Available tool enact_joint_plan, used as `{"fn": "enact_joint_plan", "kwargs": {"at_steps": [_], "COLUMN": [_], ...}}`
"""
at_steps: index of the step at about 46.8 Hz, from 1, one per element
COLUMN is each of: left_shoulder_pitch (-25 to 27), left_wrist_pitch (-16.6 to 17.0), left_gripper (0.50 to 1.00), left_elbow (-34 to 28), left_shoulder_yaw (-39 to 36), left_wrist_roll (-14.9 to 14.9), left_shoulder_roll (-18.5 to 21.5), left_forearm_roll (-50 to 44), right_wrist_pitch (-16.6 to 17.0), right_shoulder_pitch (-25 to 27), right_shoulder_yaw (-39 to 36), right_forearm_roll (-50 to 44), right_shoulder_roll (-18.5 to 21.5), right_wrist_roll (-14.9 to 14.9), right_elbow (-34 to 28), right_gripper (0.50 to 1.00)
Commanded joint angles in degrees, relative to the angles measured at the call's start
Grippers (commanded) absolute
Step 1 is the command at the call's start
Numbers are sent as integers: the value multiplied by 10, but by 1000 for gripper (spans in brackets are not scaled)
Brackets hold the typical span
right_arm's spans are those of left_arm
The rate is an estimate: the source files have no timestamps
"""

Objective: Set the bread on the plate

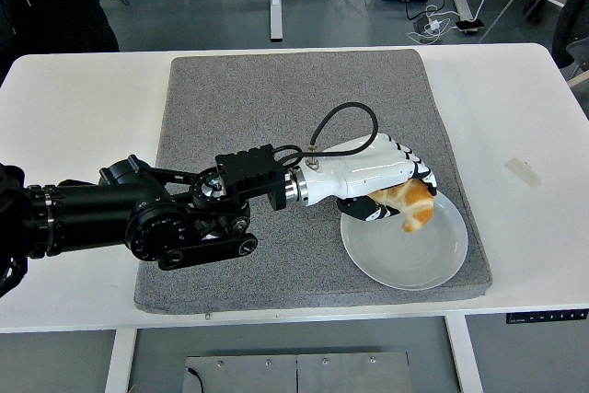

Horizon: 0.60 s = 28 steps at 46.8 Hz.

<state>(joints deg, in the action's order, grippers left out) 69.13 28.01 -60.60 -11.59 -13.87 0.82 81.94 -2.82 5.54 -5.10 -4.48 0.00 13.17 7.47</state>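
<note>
Left hand [382, 181], fingers clamped on croissant [411, 203], over white plate [414, 260] on grey mat [239, 108]; tape strip [522, 171] well apart.

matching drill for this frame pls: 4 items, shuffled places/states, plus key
Items:
1. croissant
2. white plate
3. grey mat
4. left robot hand

States:
A. covers the table's middle
B. shut around the pastry
C. held over the plate's upper left part
D. rests on the mat's near right corner

Pairs: 1-C, 2-D, 3-A, 4-B
</note>
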Motion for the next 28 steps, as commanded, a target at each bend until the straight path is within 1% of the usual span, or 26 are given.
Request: {"fn": "enact_joint_plan", "kwargs": {"at_steps": [1,7,17,28], "left_shoulder_pitch": [-4,-9,-28,-45], "left_wrist_pitch": [10,13,29,33], "left_gripper": [500,500,500,500], "left_elbow": [7,11,42,45], "left_shoulder_yaw": [-12,-19,-34,-35], "left_wrist_roll": [0,0,-1,-2], "left_shoulder_roll": [-6,-8,-8,-8], "left_forearm_roll": [0,0,1,10], "right_wrist_pitch": [0,0,0,0], "right_shoulder_pitch": [0,0,0,0], "right_shoulder_yaw": [0,0,0,0], "right_forearm_roll": [0,0,1,0], "right_shoulder_roll": [0,0,0,0], "right_wrist_roll": [0,0,0,0], "right_elbow": [0,0,0,0], "right_gripper": [1000,1000,1000,1000]}}
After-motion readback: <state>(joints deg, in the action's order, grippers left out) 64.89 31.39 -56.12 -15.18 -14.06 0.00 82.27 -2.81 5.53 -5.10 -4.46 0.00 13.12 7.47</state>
